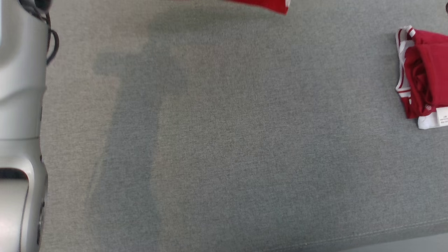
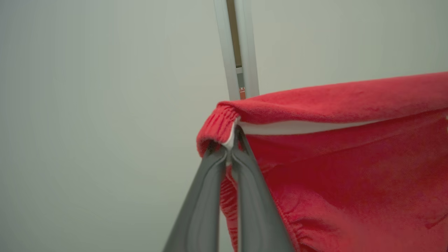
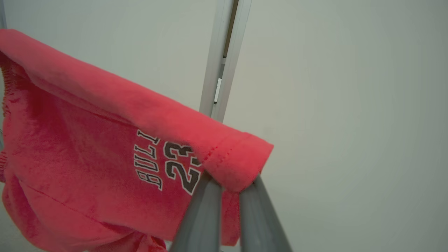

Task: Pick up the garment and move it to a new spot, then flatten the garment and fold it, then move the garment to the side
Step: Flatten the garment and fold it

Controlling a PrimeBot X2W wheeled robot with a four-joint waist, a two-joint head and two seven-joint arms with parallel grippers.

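Observation:
The garment [image 2: 350,168] is red fleece with a white inner band and an elastic waist; it hangs in the air between both arms. My left gripper [image 2: 231,147] is shut on its ribbed waistband corner. In the right wrist view the garment [image 3: 87,147] carries black lettering and the number 23, and my right gripper [image 3: 231,183] is shut on a stitched hem corner. In the head view a bottom corner of the garment [image 1: 266,5] dips in at the top edge, above the grey fabric surface [image 1: 224,140].
A second red and white garment [image 1: 425,77], folded, lies at the right edge of the grey surface. My pale left forearm [image 1: 19,133] runs down the left side. Behind the hanging cloth is a pale wall with a metal post [image 2: 238,49].

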